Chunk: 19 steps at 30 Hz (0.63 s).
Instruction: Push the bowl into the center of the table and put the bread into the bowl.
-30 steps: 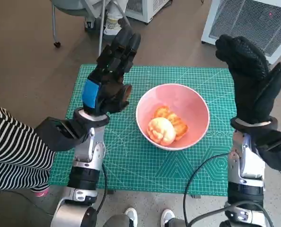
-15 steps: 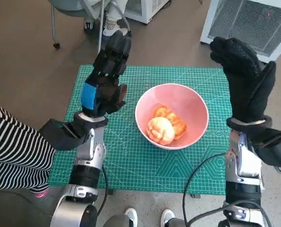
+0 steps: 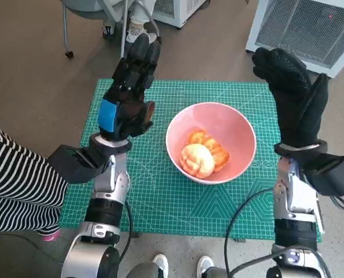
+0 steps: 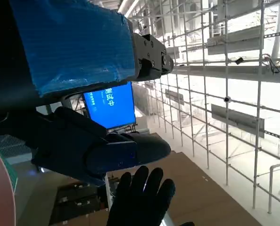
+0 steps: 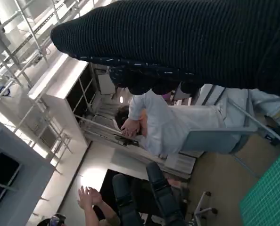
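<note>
Bread [image 3: 202,155] in upright bowl [image 3: 241,139]

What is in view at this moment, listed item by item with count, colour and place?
Round pink bowl: one, pink, near the middle of the green mat.
Golden-brown bread rolls: two, orange-brown and pale gold, inside the bowl, touching each other.
Green gridded cutting mat: one, green with pale lines, covering the small table.
White ventilated cabinets: two, white with grey grilles, on the floor beyond the table.
Chair with grey metal legs: one, on the floor beyond the table's left side.
Seated person in white: one, seen in the right wrist view.
Striped sleeve: one, black and white, at the left edge.
Left hand: black with blue tape, raised left of the bowl, holding nothing.
Right hand: black knitted glove, raised right of the bowl, holding nothing.
</note>
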Motion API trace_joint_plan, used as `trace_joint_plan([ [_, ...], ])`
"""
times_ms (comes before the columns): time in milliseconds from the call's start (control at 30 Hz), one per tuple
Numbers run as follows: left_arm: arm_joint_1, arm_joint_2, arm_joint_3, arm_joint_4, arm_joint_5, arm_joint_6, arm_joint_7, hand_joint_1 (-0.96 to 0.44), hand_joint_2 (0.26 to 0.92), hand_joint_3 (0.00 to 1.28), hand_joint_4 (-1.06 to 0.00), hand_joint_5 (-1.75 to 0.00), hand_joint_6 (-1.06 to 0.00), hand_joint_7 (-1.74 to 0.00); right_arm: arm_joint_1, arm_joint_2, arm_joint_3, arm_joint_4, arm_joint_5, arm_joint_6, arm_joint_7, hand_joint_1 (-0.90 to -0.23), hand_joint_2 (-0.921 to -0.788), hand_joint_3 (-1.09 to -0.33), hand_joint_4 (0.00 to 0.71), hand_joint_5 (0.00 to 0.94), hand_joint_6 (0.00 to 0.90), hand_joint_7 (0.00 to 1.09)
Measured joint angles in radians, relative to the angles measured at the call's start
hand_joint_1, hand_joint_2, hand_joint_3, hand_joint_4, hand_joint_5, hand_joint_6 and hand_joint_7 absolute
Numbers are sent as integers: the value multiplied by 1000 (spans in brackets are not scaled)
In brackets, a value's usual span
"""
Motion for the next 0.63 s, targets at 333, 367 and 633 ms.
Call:
trace_joint_plan([
  [333, -5, 2, 3, 28, 1, -26, -15, -680, 921, 467, -104, 0, -161, 0, -1, 0, 1, 20, 0, -12, 3, -648, -921, -692, 135, 0, 65, 423],
  [367, -5, 2, 3, 29, 2, -29, -16, -680, 921, 467, -103, 0, -161, 0, -1, 0, 1, 22, 0, -14, 3, -648, -921, -693, 134, 0, 66, 423],
  [633, -5, 7, 4, 31, 2, -31, -22, -679, 921, 467, -99, 0, -161, 0, -2, 0, 2, 37, 0, -26, 9, -646, -921, -691, 130, 0, 68, 423],
])
